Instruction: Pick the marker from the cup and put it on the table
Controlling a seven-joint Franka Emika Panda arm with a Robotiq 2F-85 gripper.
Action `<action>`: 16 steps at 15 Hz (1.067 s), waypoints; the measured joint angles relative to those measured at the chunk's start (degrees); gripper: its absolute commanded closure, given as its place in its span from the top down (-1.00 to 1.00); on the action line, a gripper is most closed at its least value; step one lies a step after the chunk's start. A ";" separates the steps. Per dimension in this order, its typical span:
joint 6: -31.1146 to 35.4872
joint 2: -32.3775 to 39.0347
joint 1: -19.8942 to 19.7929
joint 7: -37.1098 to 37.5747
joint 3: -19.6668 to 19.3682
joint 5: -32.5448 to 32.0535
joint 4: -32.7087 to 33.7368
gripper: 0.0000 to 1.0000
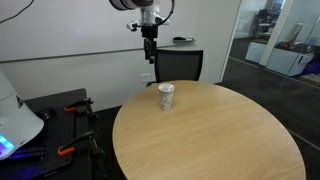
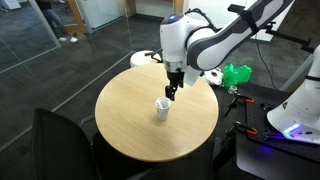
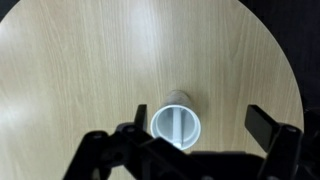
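One small whitish cup (image 1: 166, 96) stands upright on the round, wood-grain desk (image 1: 230, 140) as the robot's arm (image 2: 215, 40) holds its gripper (image 1: 150, 57) in the air above it, not touching the rim, jaws spread wide and holding nothing. In the wrist view the cup's open mouth lies between the two dark fingers (image 3: 262, 120), somewhat nearer one than the other. A pale bar crossing the cup's inside appears to be the marker (image 3: 177, 122), which is in the cup; both exterior views are too small to show it. By the look of things the job has barely begun. The approach is roughly lined up, but the descent, the grasp on the marker, the lift out and the setting down on the bare desk top are all left to do.
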 measured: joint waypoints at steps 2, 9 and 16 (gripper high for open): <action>1.48 1.82 0.05 0.00 -0.59 0.62 0.44 1.00; 2.98 8.31 0.74 0.00 -2.90 2.34 5.26 1.00; 2.94 13.20 0.89 -0.09 -3.44 3.49 10.60 1.00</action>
